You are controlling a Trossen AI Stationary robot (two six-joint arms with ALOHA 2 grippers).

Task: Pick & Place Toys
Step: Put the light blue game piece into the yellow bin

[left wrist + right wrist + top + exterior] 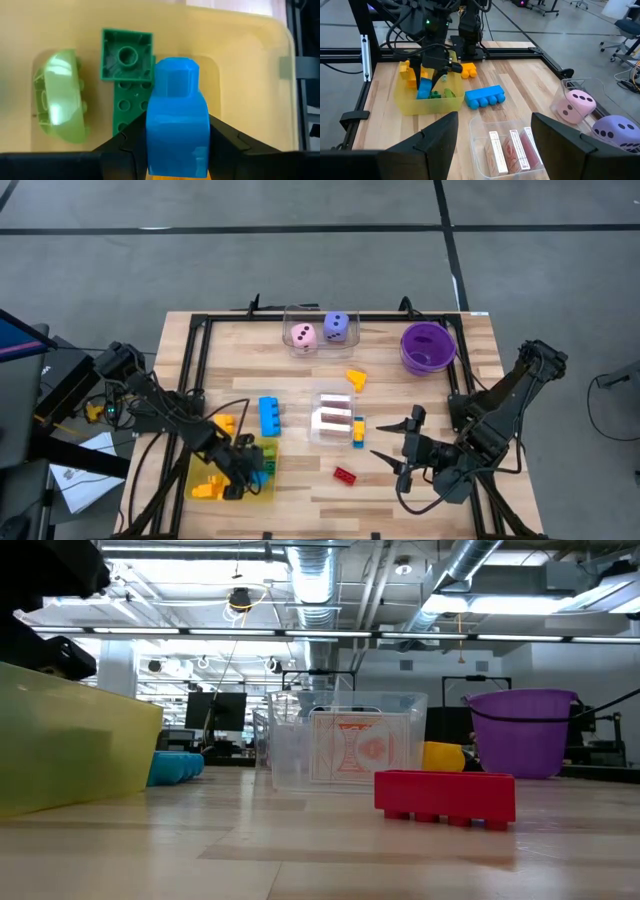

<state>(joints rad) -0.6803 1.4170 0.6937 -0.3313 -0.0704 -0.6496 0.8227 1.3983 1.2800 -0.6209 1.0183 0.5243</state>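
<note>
The left gripper (175, 150) hangs over the yellow translucent plastic tray (195, 470), fingers clenched on a blue plastic brick (176, 127), seemingly to drop it beside the 2 green plastic bricks (127, 75) inside. The right gripper (400, 448) waits high above the table, off to the right of the small red plastic brick (345, 474), fingers spread, grasping nothing.

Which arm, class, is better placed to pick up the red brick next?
The right. Its open hand hovers high above the table, off to the right of the red brick, while the left hand is over the yellow tray, shut on a blue brick.
</note>
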